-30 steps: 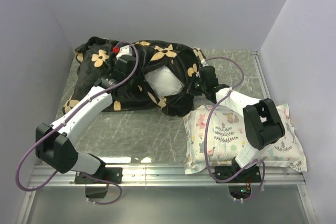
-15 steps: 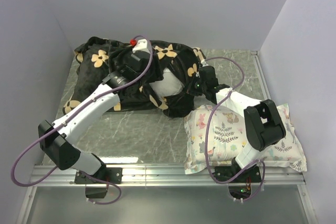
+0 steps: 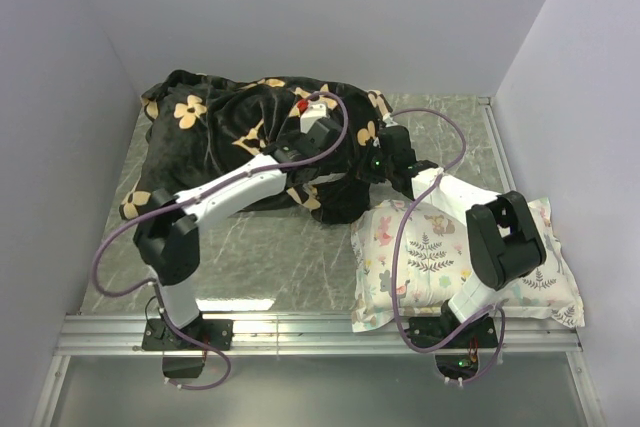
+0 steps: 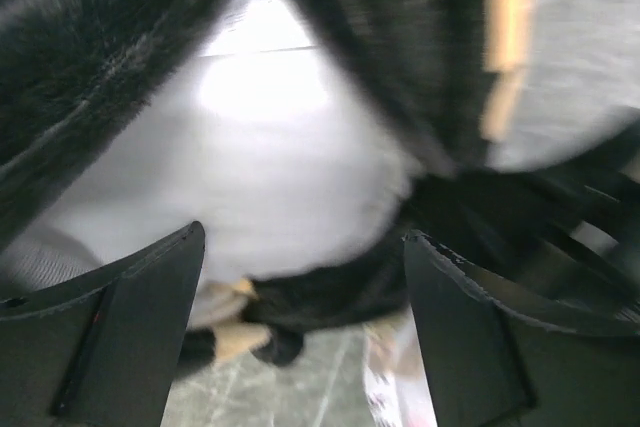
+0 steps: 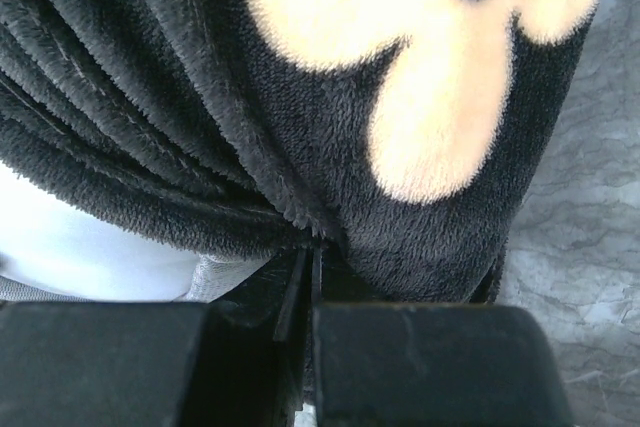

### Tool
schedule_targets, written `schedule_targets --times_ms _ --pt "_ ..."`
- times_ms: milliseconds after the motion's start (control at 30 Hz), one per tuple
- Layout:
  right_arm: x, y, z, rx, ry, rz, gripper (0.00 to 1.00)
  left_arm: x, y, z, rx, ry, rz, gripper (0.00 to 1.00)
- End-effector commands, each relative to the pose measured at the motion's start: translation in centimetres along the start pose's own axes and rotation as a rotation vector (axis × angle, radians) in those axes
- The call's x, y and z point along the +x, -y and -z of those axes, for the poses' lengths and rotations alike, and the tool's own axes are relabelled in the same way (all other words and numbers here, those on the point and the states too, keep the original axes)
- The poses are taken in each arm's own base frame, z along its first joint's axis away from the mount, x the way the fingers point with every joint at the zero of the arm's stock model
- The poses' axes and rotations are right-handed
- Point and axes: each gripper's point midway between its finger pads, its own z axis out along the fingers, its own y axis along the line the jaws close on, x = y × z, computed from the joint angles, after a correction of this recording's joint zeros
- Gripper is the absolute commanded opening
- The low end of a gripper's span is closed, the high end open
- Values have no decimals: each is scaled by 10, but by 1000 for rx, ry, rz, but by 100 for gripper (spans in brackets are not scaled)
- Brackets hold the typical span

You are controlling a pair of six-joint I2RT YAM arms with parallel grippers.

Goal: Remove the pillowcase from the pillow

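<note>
Pillowcase: black plush with tan flowers, bunched at the far left of the table; the pillow is mostly wrapped inside it.
Pillow: a white bulge is exposed at the case's opening, seen close in the left wrist view; the rest is hidden under fabric.
Left gripper: the fingers are spread wide with nothing between them, poised just over the exposed white. Contact cannot be told.
Right gripper: the fingers are pressed together and a fold of the pillowcase is pinched at the opening, near the floral pillow.
Step in hand (judged): the bare pillow is to be gripped by the left gripper while the case is anchored by the right.
Doing it well (judged): only white pillow should be taken into the bite, and deeply. If black hem is caught as well, case and pillow would be dragged together. The pull is best directed away from the right-hand pinch.
Writing: none can be read; no brand or label is made out, and the left wrist view is blurred.
</note>
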Motion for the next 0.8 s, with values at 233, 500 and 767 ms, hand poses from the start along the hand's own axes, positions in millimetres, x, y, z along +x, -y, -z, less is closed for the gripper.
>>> schedule_targets --times_ms 233,500,767 --pt "12 16 13 72 -29 35 0 2 -44 -45 -228 53 100 89" --pt "6 10 17 60 -21 53 0 15 -61 -80 -239 -13 107 22" --pt "-5 -11 22 27 -3 85 5 21 -58 -80 -154 -33 153 0"
